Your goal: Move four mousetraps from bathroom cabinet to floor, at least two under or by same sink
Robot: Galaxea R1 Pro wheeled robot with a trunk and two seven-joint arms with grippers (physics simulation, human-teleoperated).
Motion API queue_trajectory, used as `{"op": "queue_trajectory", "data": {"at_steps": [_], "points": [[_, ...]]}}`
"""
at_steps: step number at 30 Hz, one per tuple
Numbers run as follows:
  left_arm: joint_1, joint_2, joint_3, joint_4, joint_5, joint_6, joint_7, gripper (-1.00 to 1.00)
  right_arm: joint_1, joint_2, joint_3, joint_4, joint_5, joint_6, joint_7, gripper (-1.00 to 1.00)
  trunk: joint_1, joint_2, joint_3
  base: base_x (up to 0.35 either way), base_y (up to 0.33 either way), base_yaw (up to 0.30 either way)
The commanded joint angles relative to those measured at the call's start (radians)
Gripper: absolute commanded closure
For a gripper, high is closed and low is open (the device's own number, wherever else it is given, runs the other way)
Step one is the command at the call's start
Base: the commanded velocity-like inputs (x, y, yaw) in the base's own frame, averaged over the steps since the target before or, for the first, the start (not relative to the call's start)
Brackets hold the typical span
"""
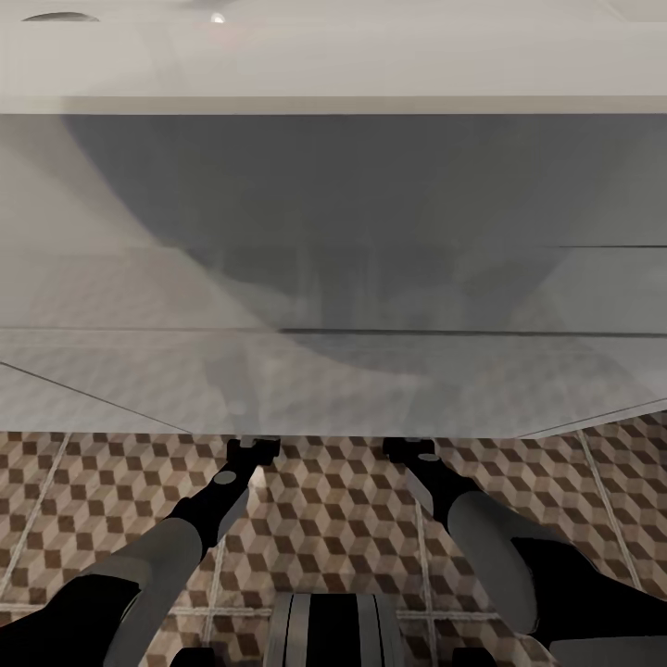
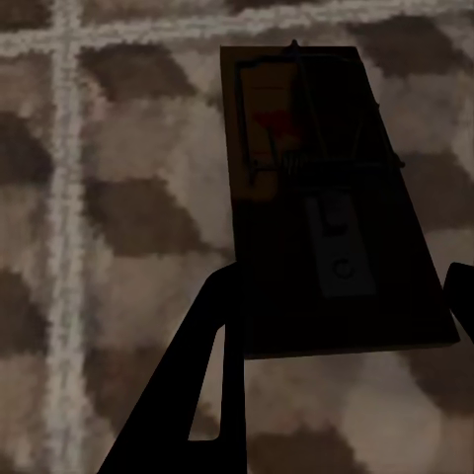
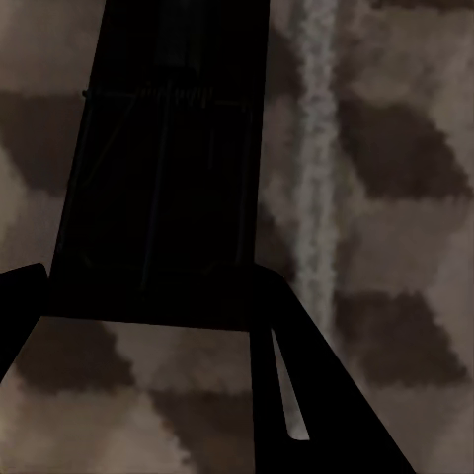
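Directly below you, both forearms reach forward over the bathroom floor (image 1: 324, 519), its square tiles printed with brown, beige and white cubes and ruled by pale grout lines. The left gripper (image 1: 252, 451) and the right gripper (image 1: 410, 450) sit side by side, their tips at the lower edge of a wide white sink (image 1: 333, 65), a flat-fronted basin whose smooth face crosses the whole head view above the tiles (the fingertips themselves are cut off by that edge).

Seen from the left wrist, your left gripper (image 2: 341, 331) has its dark fingers (image 2: 202, 375) closed on the sides of a mousetrap (image 2: 316, 188), a flat rectangular wooden board carrying dark wire, a small metal plate and a red mark. The board hangs in shadow over the patterned tile, a grout line running alongside it.

From the right wrist, your right gripper (image 3: 158, 326) clamps a second mousetrap (image 3: 168, 168), almost black in shade, with thin wire just legible across its face; one finger (image 3: 306, 395) shows plainly, with a pale grout line just beside the board.

Open tile lies to either side of the arms. Ahead, the sink's front closes off the way at gripper level, grey shadow pooling across its pale face.
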Motion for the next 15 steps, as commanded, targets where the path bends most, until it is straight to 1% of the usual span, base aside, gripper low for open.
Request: {"op": "queue_trajectory", "data": {"at_steps": [1,15], "points": [[-0.001,0.0,-0.009,0.001,-0.002,-0.004,0.01,1.0,0.0,0.001,-0.008,0.001,0.008,-0.002,-0.002,1.0,0.0,0.0,0.0,0.0,0.0,0.0],[-0.001,0.0,-0.009,0.001,-0.002,-0.004,0.01,1.0,0.0,-0.001,-0.008,0.001,0.007,-0.001,-0.002,1.0,0.0,0.0,0.0,0.0,0.0,0.0]]}}
